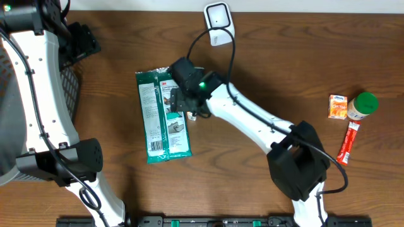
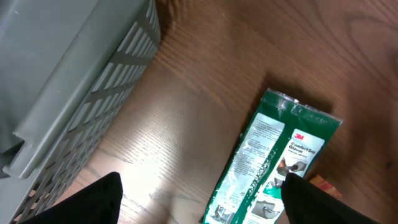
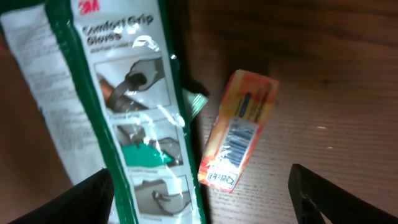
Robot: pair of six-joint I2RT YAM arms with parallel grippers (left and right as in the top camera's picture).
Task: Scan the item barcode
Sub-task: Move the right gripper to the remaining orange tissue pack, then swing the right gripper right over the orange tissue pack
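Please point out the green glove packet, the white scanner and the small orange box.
Green-and-white plastic glove packet [image 1: 154,120]: overhead view, its white panel.
White plastic barcode scanner [image 1: 219,25]: overhead view, its middle.
Small orange cardboard box [image 3: 239,127]: right wrist view, top face.

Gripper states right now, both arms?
Left gripper: open, empty.
Right gripper: open, empty, over the glove pack.

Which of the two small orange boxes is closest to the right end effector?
The orange box beside the green glove pack, seen in the right wrist view; the other box sits far off beside the green-lidded jar.
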